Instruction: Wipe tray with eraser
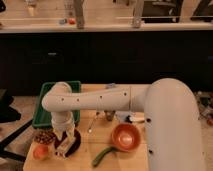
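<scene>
The green tray (pixel 46 107) sits at the back left of the wooden table, and my white arm crosses over its right part. My gripper (pixel 63 138) hangs from the wrist just in front of the tray, down over a dark round bowl (pixel 74 144). A small pale block with a dark, reddish side, the eraser (pixel 61 148), lies at the gripper's tip on the bowl's left edge. Whether the gripper touches or holds it is hidden.
An orange bowl (pixel 125 136) stands at the middle front, with a green pepper (pixel 102 155) before it. An orange fruit (pixel 40 151) and a reddish-brown cluster (pixel 45 136) lie at the front left corner. A small blue block (pixel 111 86) is at the back edge.
</scene>
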Tool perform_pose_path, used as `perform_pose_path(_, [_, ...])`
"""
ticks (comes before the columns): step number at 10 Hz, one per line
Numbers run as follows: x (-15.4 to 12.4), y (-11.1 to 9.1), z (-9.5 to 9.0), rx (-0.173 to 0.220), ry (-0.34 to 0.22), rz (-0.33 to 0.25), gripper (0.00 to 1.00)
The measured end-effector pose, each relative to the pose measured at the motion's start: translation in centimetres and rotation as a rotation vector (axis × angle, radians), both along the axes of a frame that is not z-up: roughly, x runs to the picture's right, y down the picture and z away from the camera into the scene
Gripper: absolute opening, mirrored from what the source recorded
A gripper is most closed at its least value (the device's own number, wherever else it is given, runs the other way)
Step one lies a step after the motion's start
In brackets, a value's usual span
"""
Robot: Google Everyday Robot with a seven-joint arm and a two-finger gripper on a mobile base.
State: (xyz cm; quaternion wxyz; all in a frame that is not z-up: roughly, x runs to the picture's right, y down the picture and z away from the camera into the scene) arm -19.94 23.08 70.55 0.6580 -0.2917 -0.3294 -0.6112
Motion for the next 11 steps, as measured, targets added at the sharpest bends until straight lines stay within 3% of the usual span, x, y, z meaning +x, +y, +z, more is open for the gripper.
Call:
perform_pose_path(1, [-0.1,0.1,0.2,-0.001,0.002,-0.003,0.55])
perform_pose_path(4, [-0.3,0.7,1.3,-0.006,0.015,-0.013,0.75])
perform_pose_path(11, [0.2,1.6,2.4,-0.022,0.035,-0.013,0.75])
